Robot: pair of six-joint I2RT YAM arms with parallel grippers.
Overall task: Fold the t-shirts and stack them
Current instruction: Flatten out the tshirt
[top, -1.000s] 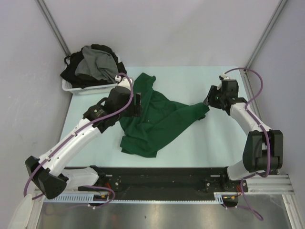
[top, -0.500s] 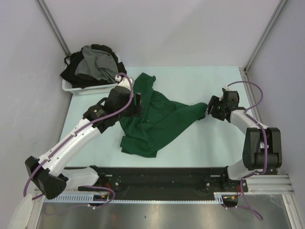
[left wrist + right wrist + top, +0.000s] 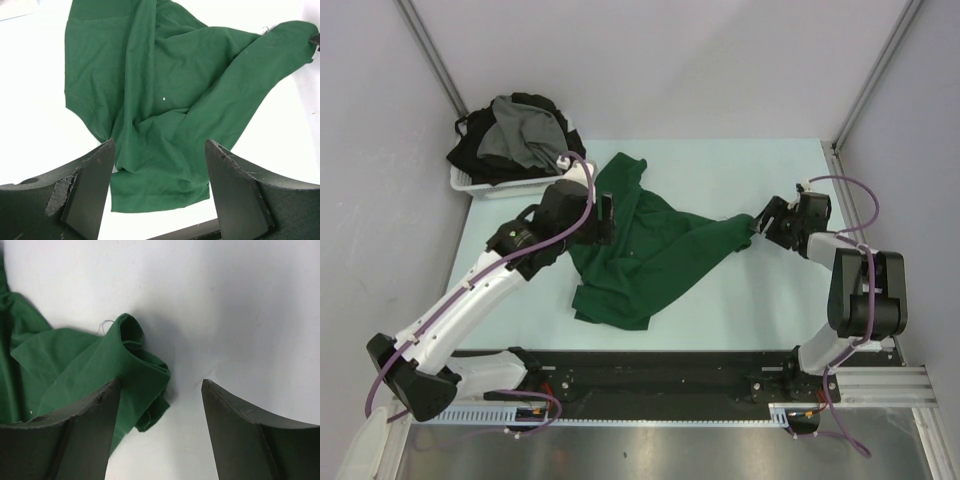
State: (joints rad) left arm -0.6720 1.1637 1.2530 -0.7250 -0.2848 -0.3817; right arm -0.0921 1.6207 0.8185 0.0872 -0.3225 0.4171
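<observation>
Crumpled green shirt (image 3: 650,250) at mid-table (image 3: 740,170), one corner stretched right. Right gripper (image 3: 767,222) open, corner loose between the jaws. Left gripper (image 3: 607,218) open, above the shirt's left part. Spread flat before folding: grip opposite hems, pull evenly. Other shirts (image 3: 520,135) heaped in far-left basket (image 3: 470,185); count unreadable. Sleeves, collar lost in folds.

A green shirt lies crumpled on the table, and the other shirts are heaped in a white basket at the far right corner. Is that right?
Not quite: the white basket with the other shirts sits at the far left corner, not the right, as the top external view shows. The green shirt does lie crumpled on the table.
</observation>
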